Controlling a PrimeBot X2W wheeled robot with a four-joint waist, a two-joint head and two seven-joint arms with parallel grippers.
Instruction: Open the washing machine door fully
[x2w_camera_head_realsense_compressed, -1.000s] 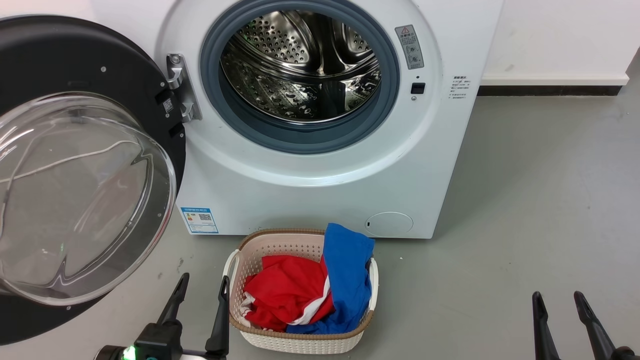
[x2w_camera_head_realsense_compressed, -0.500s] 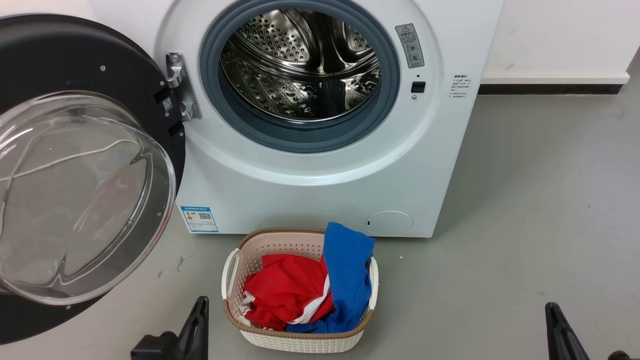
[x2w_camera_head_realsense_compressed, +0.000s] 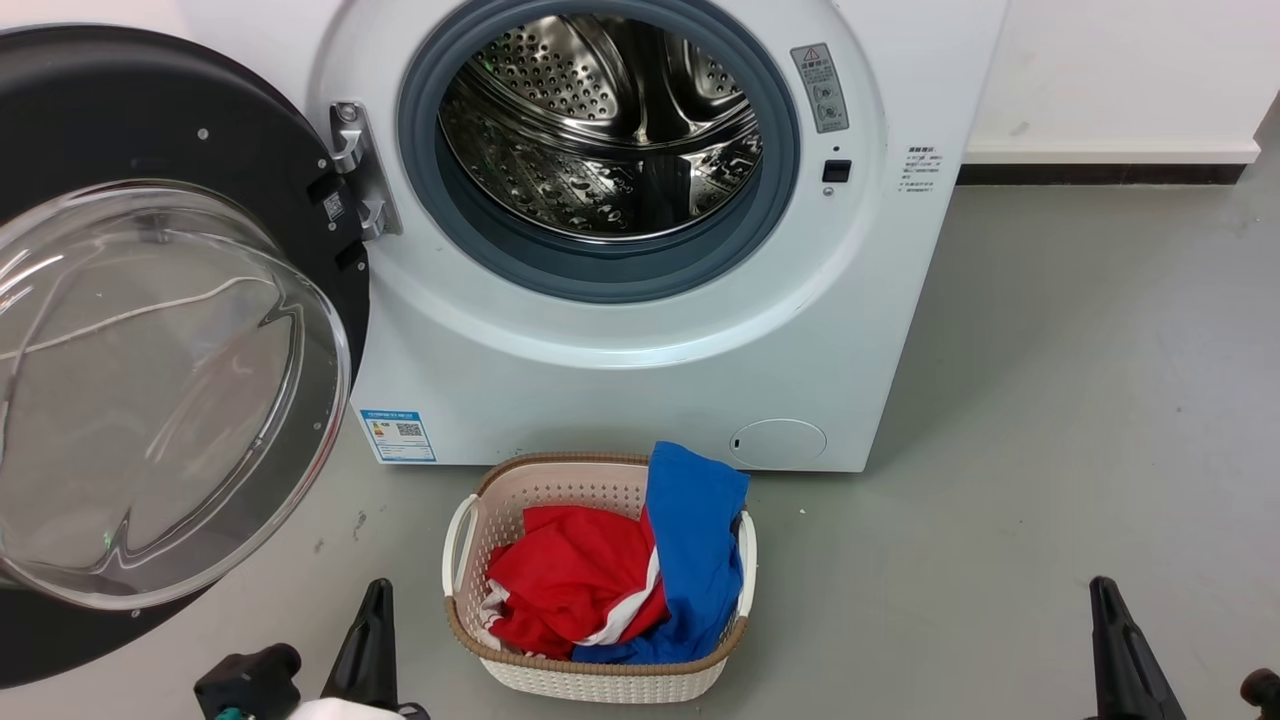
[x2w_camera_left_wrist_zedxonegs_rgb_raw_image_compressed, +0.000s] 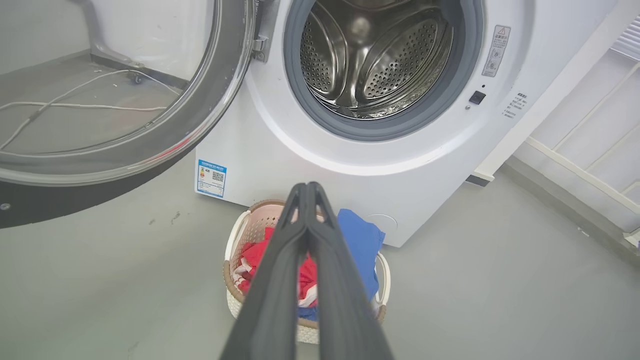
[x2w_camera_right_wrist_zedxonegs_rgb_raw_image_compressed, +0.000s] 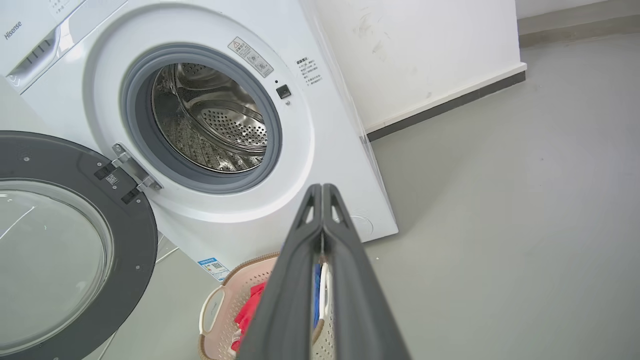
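Door (x2w_camera_head_realsense_compressed: 120, 110) (open), up-left of left gripper (x2w_camera_head_realsense_compressed: 375, 600)

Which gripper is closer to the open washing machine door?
Left. The left gripper sits near the lower edge of the door, without touching it. The right gripper is far off, on the other side of the basket.

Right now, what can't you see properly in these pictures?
washing machine door: left side cut off by the head view's edge.
blue label sticker: print too small to read, head view.
laundry basket: bottom hidden under clothes, head view.
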